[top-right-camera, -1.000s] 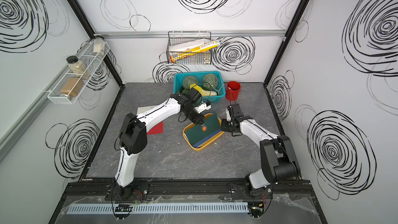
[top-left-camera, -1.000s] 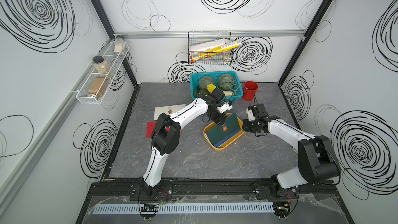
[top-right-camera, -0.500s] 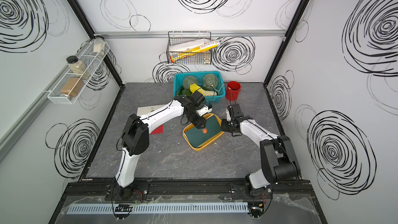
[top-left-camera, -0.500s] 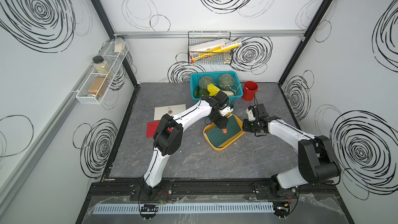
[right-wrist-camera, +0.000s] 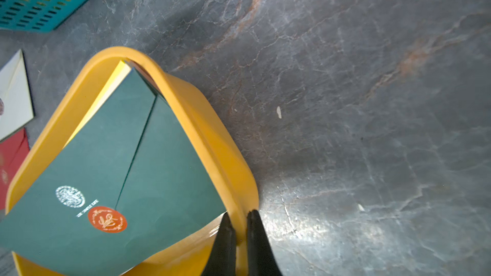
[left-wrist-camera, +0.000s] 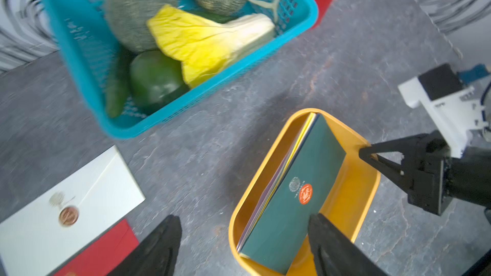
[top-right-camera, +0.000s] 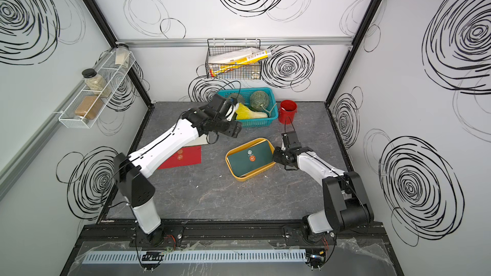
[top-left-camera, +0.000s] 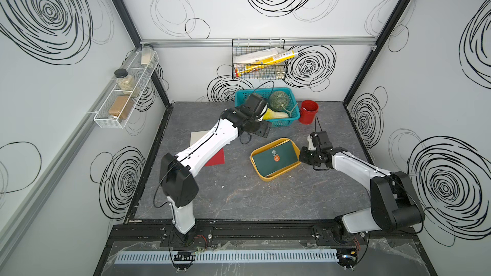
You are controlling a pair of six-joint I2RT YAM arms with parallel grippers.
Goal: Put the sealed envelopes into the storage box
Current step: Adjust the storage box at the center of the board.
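**Top views.** The box (top-left-camera: 265, 177) sat mid-counter (top-left-camera: 239, 200), with the green envelope (top-left-camera: 275, 157) topmost inside it. The red envelope (top-right-camera: 183, 157) and white envelope (top-left-camera: 198, 138) lay flat to the left of the box, partly under the left arm (top-left-camera: 210, 142). Their long axes ran roughly across the counter. The left arm was clearly nearer, with its wrist raised beside the basket (top-left-camera: 279, 122). The right arm (top-left-camera: 353, 165) reached low to the box's right end.

**Left wrist.** The left jaws were wide and empty. The white envelope (left-wrist-camera: 66, 200) lay off to the side away from the box, so the next pick probably needs a swing back.

**Right wrist.** The right jaws were narrow, pinching the box wall (right-wrist-camera: 212, 139).
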